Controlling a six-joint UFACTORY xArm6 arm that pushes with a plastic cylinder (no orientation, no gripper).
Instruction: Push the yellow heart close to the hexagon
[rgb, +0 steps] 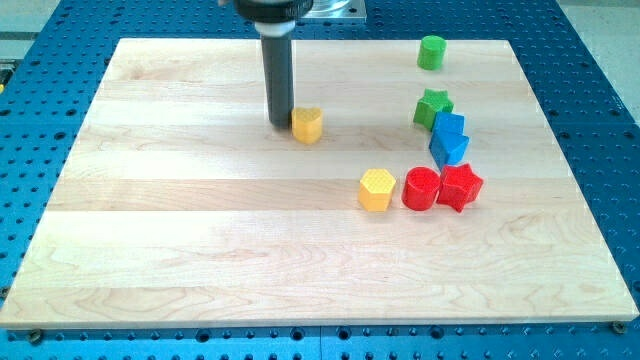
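The yellow heart (308, 125) lies on the wooden board, above the middle. My tip (279, 124) stands at the heart's left side, touching or nearly touching it. The yellow hexagon (376, 190) lies below and to the right of the heart, near the board's middle. The rod rises straight up from the tip to the view's top.
A red cylinder (421, 188) and a red star (460, 186) sit right of the hexagon. Two blue blocks (449, 138) lie above them, a green star (432, 107) above those, and a green cylinder (431, 52) near the top edge.
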